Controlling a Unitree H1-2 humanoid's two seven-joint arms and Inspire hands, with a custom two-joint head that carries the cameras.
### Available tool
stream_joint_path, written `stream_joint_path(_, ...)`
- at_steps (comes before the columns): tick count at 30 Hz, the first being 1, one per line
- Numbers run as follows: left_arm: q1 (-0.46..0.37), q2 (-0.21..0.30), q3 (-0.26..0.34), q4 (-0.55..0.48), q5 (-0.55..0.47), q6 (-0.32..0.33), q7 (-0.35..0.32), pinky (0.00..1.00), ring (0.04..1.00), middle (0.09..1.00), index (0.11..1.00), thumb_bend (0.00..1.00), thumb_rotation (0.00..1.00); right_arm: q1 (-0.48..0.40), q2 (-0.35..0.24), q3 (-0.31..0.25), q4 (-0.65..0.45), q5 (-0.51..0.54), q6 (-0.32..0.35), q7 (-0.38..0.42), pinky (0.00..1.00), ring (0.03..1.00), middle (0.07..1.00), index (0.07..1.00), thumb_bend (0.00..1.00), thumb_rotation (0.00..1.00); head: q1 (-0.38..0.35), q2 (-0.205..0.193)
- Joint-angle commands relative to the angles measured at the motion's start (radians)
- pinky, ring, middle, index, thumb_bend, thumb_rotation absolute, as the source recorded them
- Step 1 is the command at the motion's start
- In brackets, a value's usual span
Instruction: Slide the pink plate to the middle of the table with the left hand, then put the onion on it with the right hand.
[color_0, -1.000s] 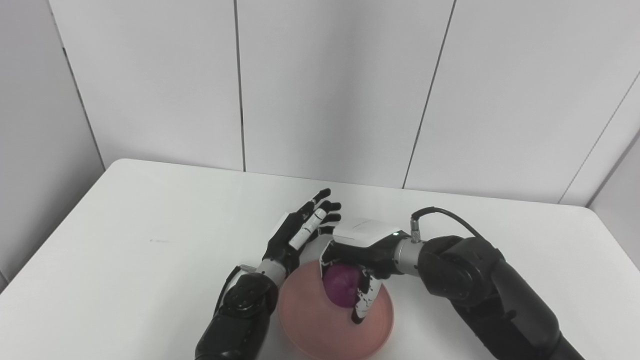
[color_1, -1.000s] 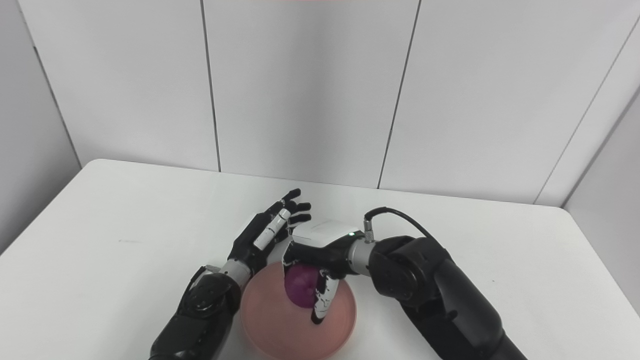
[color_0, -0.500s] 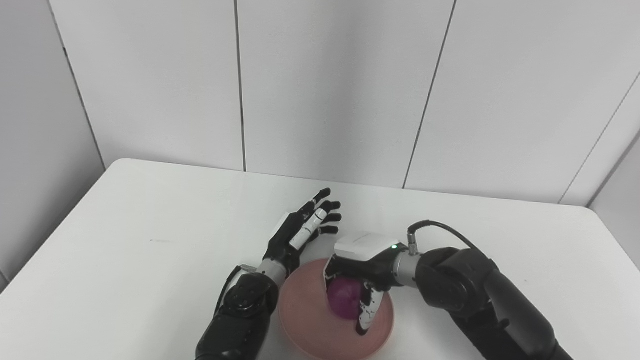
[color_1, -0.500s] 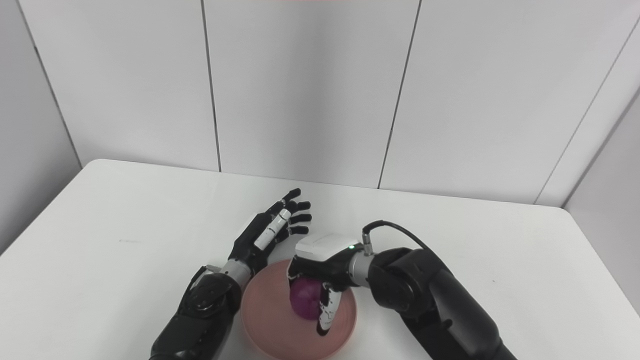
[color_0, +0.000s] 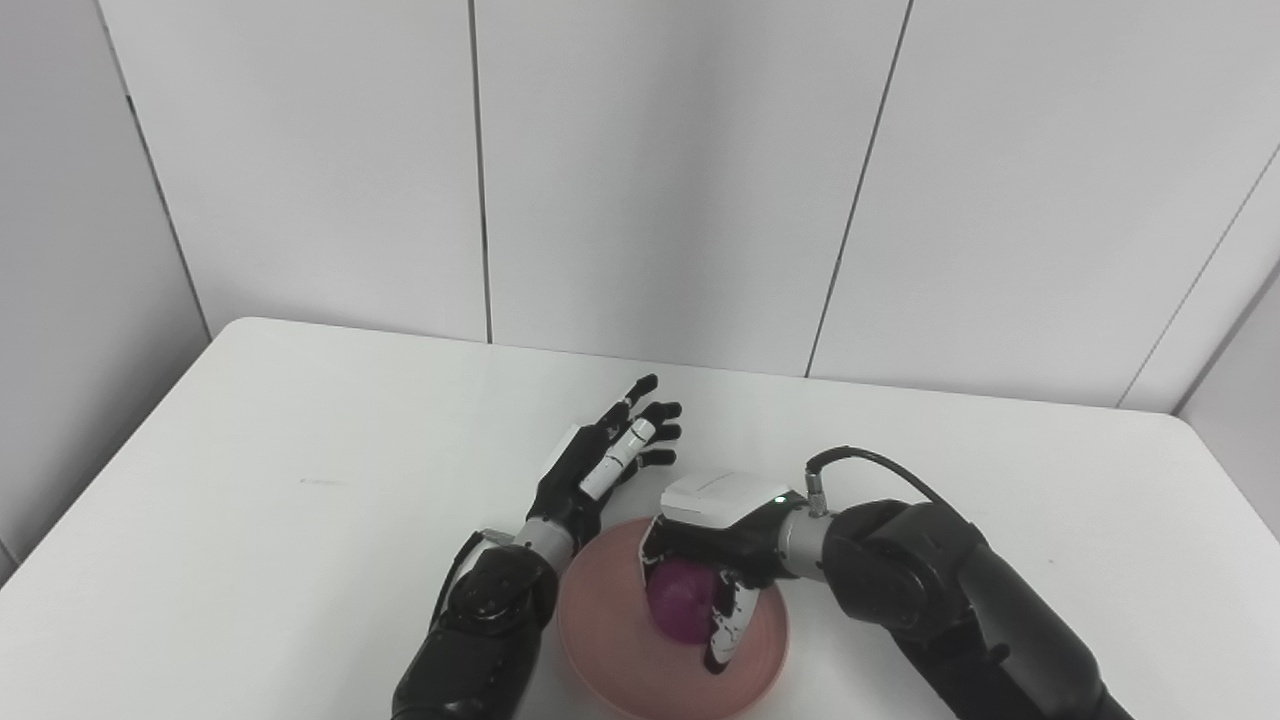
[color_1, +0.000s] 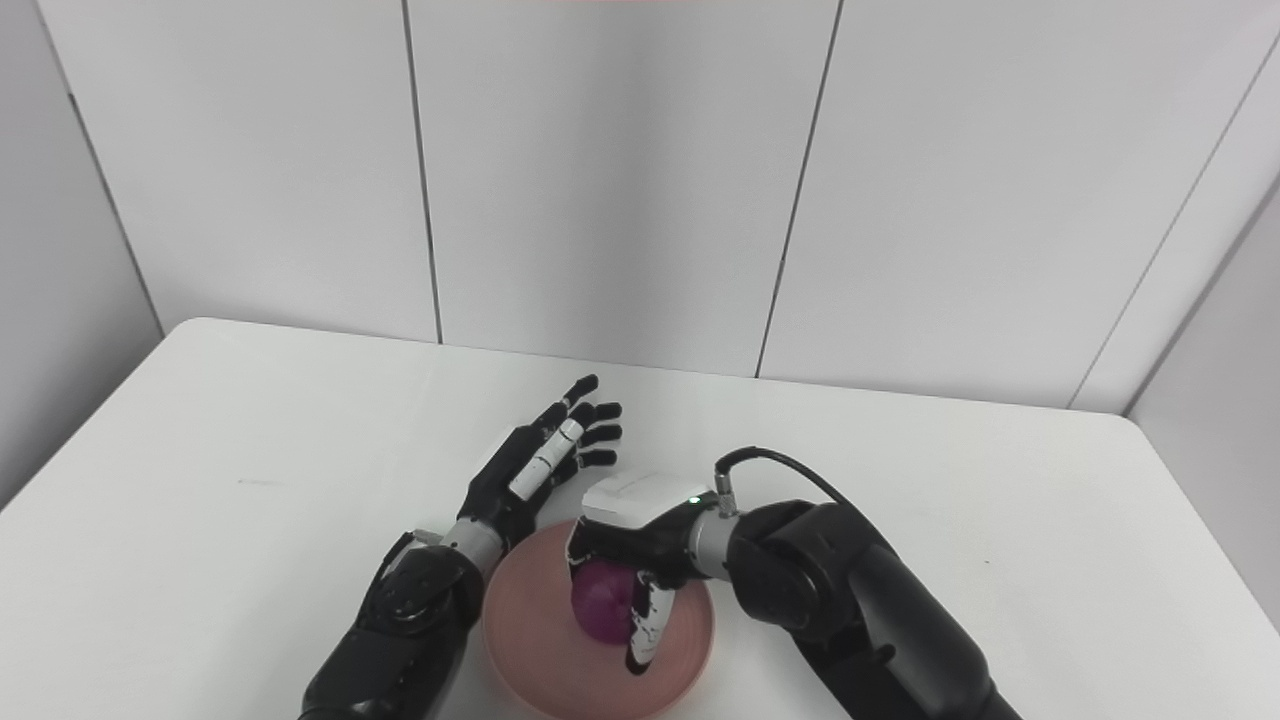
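The pink plate (color_0: 610, 650) lies near the table's front edge, about mid-width. A purple onion (color_0: 680, 610) sits over the plate's middle, wrapped from above by my right hand (color_0: 712, 545), whose fingers (color_0: 722, 625) curl down its left side. Whether the onion rests on the plate I cannot tell. My left hand (color_0: 600, 462) is open, fingers spread and pointing away, just beyond the plate's far-left rim and not touching it. In the right eye view the onion (color_1: 600, 610) and the plate (color_1: 525, 650) show the same way.
The white table (color_0: 300, 480) stretches wide on both sides and behind the hands, ending at grey wall panels. My right forearm (color_0: 930, 590) and its cable (color_0: 870, 460) lie to the right of the plate.
My right hand has come down and slightly toward me with the onion, closer to the plate. The left hand has stayed put.
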Motion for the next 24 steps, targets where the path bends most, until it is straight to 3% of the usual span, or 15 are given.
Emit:
stream_joint_path(1, 0.084, -0.013, 0.0, 0.07, -0.001, 0.062, -0.004, 0.75, 0.822, 0.861, 0.919, 0.84, 0.72, -0.038, 0.002, -0.01, -0.039, -0.013, -0.01, 0.0, 0.49, 0.585, 0.632, 0.56, 0.64, 0.17, 0.0, 0.001)
stream_joint_path(5, 0.08, -0.012, 0.0, 0.077, 0.002, 0.059, -0.001, 0.74, 0.812, 0.882, 0.917, 0.8, 0.73, -0.045, 0.0, -0.018, -0.073, -0.02, 0.005, 0.033, 0.57, 0.698, 0.75, 0.712, 0.89, 0.34, 0.0, 0.001)
stream_joint_path(9, 0.079, -0.01, -0.003, 0.081, 0.008, 0.05, -0.001, 0.74, 0.813, 0.886, 0.915, 0.78, 0.73, -0.047, -0.003, -0.039, -0.085, -0.001, 0.007, 0.047, 0.59, 0.711, 0.77, 0.729, 0.99, 0.42, -0.003, 0.0)
stream_joint_path(19, 0.079, -0.007, -0.008, 0.073, 0.019, 0.047, 0.008, 0.72, 0.798, 0.841, 0.913, 0.79, 0.74, -0.061, -0.015, -0.098, -0.11, 0.053, 0.008, 0.065, 0.58, 0.697, 0.754, 0.714, 1.0, 0.48, -0.015, -0.002)
stream_joint_path(24, 0.085, -0.005, -0.009, 0.048, 0.014, 0.066, 0.001, 0.73, 0.806, 0.837, 0.9, 0.77, 0.74, -0.041, -0.035, -0.185, -0.14, 0.15, -0.001, 0.031, 0.58, 0.694, 0.74, 0.699, 0.98, 0.54, -0.029, 0.01)
